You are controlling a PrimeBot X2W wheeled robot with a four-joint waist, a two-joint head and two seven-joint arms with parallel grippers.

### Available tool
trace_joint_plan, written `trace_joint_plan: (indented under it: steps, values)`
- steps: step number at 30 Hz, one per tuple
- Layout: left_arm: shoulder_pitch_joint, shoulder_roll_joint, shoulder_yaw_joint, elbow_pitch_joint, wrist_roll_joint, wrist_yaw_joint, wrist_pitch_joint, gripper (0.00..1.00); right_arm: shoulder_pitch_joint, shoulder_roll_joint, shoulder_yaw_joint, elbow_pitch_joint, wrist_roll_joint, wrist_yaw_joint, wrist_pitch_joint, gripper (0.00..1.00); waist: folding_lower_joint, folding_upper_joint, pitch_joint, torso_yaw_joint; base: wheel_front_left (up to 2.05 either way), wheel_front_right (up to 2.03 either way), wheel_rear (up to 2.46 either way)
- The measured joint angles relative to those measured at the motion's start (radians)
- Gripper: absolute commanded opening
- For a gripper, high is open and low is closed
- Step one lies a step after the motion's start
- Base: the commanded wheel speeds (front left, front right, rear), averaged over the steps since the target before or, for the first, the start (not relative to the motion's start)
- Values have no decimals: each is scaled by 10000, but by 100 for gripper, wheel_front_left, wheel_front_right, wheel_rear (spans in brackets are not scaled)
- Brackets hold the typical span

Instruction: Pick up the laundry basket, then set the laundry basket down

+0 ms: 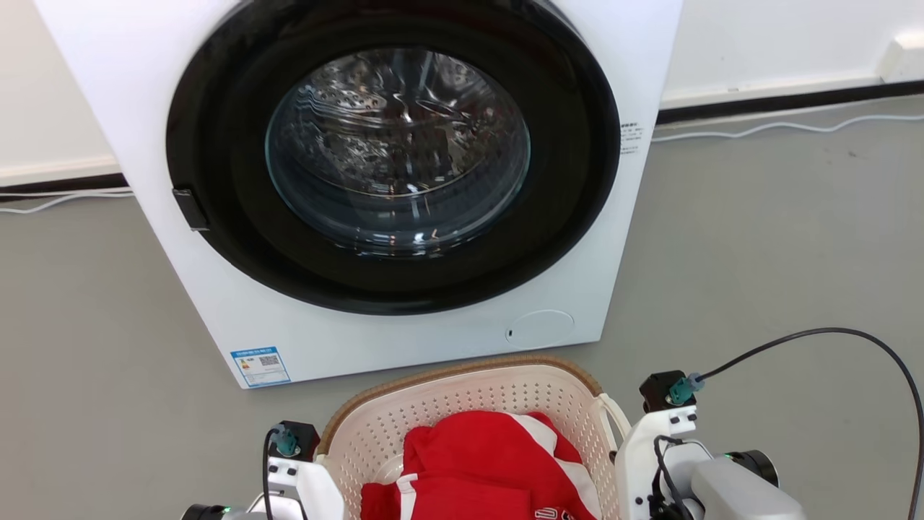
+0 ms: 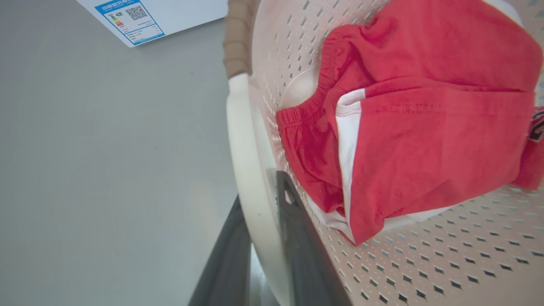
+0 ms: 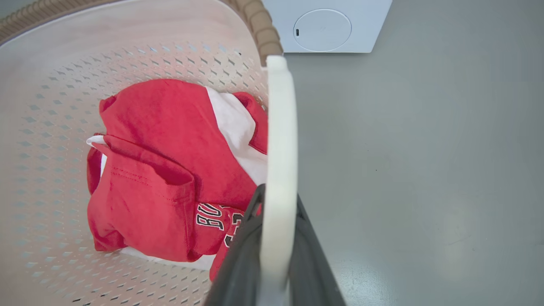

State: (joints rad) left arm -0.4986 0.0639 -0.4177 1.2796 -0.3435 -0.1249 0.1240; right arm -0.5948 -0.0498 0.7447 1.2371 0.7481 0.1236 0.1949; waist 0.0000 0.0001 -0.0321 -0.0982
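The laundry basket (image 1: 462, 372), cream perforated plastic with a brown woven rim, is at the bottom centre of the head view, between my two wrists. A red and white garment (image 1: 484, 462) lies inside it. In the left wrist view my left gripper (image 2: 260, 191) is shut on the basket's white loop handle (image 2: 244, 140), one dark finger on each side of it. My right gripper (image 3: 278, 204) is shut on the other white handle (image 3: 278, 127) in the same way. Whether the basket rests on the floor I cannot tell.
A white front-loading washing machine (image 1: 390, 180) with its round door shut stands just beyond the basket. Grey floor (image 1: 758, 253) stretches to both sides. A white cable (image 1: 758, 128) runs along the wall base, and a black cable (image 1: 830, 334) loops from my right wrist.
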Motion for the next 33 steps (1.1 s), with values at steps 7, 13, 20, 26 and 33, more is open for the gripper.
trace_joint_plan:
  steps: [7, 13, 20, 26, 33]
  values:
    - [89, 161, -646, -276, -497, 0, 345, 0, 15, -6, 337, -17, 384, 0, 90, 0, 0, 0, -140, 142, 0, 0, 0]
    - [180, 307, -1047, -389, -897, 0, 537, 0, 273, 0, 506, -100, 709, -2, 140, 0, 1, 0, -73, 155, 0, 0, 0]
    - [182, 407, -1503, -477, -1266, 0, 711, 0, 379, -6, 767, -111, 1078, -2, 205, 0, 1, 0, 38, 83, 0, 0, 0]
    - [180, 476, -1837, -497, -1544, 0, 755, 0, 371, -8, 1039, -127, 1375, -2, 207, 0, 0, 0, 99, -34, 0, 0, 0]
    - [178, 560, -2157, -502, -1862, 0, 752, 0, 360, -10, 1313, -125, 1622, -2, 205, 0, 1, 0, 140, -127, 0, 0, 0]
